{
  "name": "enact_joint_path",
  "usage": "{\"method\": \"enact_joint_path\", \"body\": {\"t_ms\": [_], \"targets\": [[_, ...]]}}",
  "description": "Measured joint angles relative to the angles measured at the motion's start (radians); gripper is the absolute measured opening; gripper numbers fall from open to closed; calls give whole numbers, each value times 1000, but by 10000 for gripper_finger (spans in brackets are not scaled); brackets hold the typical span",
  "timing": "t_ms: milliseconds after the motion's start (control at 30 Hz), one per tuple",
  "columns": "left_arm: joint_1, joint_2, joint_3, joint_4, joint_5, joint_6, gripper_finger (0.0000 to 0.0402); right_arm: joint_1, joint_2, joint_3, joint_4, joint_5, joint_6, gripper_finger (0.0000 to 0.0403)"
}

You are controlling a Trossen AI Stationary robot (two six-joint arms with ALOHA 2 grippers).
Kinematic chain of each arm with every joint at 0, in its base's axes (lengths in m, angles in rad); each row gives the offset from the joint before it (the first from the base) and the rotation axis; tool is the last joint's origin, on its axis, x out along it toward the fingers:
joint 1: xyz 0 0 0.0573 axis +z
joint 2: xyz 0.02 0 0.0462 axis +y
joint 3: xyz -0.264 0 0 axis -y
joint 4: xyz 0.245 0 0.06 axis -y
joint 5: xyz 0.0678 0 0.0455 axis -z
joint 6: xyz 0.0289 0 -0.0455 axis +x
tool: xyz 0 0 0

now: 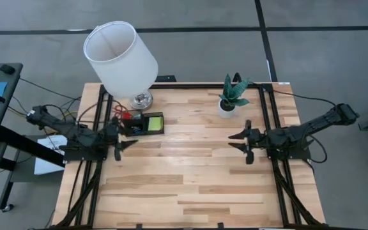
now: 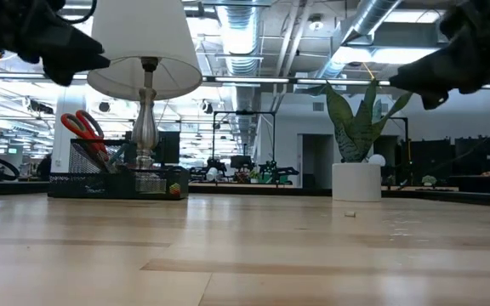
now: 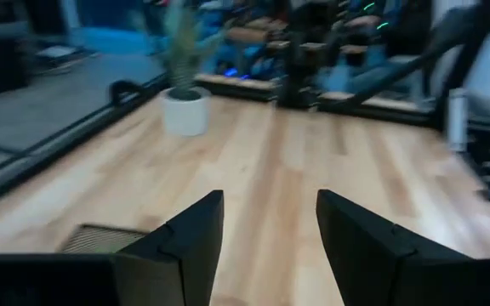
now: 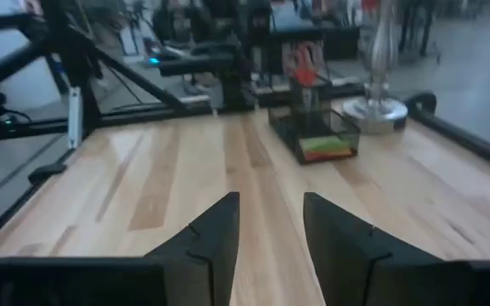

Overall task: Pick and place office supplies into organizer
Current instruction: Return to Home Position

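Arms are hanging over both sides of the wooden tabletop (image 1: pixel 190 185). On the left, the left claw (image 1: pixel 125 147) is hovering raised above the wood, just near of the organizer (image 1: pixel 144 124), its fingers (image 3: pixel 196 234) standing well apart and gripping nothing. The black organizer is sitting at the far left of the tabletop, right in front of the silver base of the white-shaded lamp (image 1: pixel 121 57). Red-handled scissors (image 2: pixel 82 127) are standing upright in its left end, handles up, and a lime-green sticky-note pad (image 1: pixel 152 123) is lying in its right part. Right of centre, a small potted plant (image 1: pixel 234 96) is standing at the far edge. Near of it, the right claw (image 1: pixel 236 141) is pointing toward the middle, also raised, partly open and carrying nothing.
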Motion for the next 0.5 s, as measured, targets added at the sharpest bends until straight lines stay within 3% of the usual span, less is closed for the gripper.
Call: {"method": "enact_joint_path", "body": {"t_ms": [133,267,500], "targets": [[0,-1,-114,194,30,56,182,12,-130,-79,28,0,-43,124],[0,-2,-192,284,29,106,182,9,-225,-95,-71,2,-21,124],[0,-1,-253,306,46,98,182,9,-268,-95,-148,3,32,124]]}}
